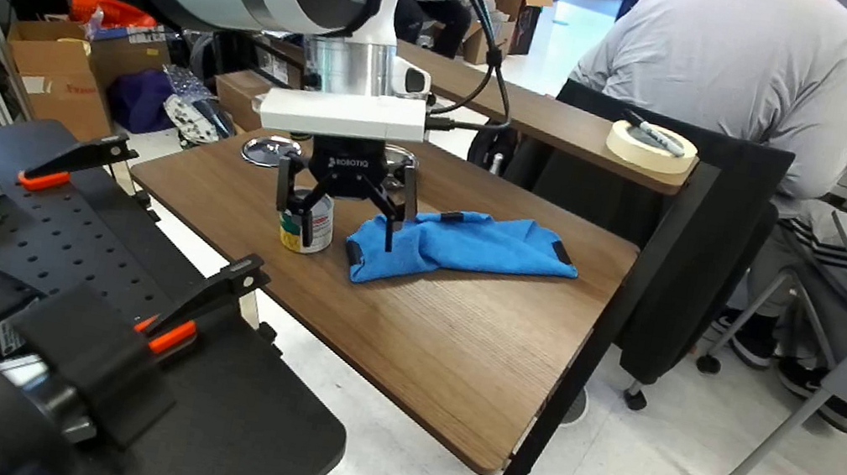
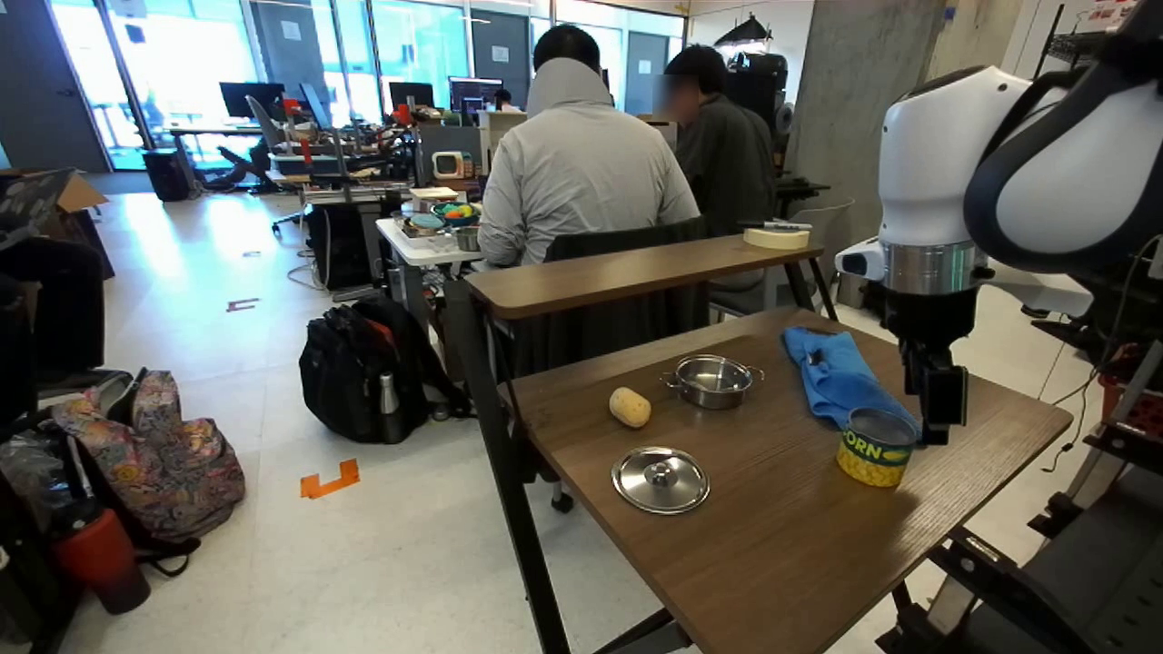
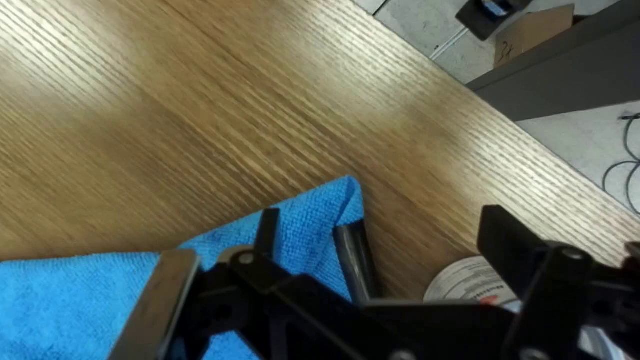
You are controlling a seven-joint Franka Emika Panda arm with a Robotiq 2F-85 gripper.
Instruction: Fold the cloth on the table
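The end effector [image 1: 348, 234] is hanging wide above the bench [image 1: 456, 353], where the cloth [image 1: 477, 246] is lying rumpled beside a can [image 2: 874, 451].

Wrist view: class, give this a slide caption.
Open claw at one end of the blue cloth on the brown table, a can nearby.

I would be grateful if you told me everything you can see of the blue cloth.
The bright blue cloth looks soft, with a towel-like texture and dark patches along its edges. It lies rumpled on the table as a long, uneven strip, with a fold at one corner. One end is beside the corn can but apart from it. The open pincer is at that end and hides part of it; whether it touches the cloth is unclear.
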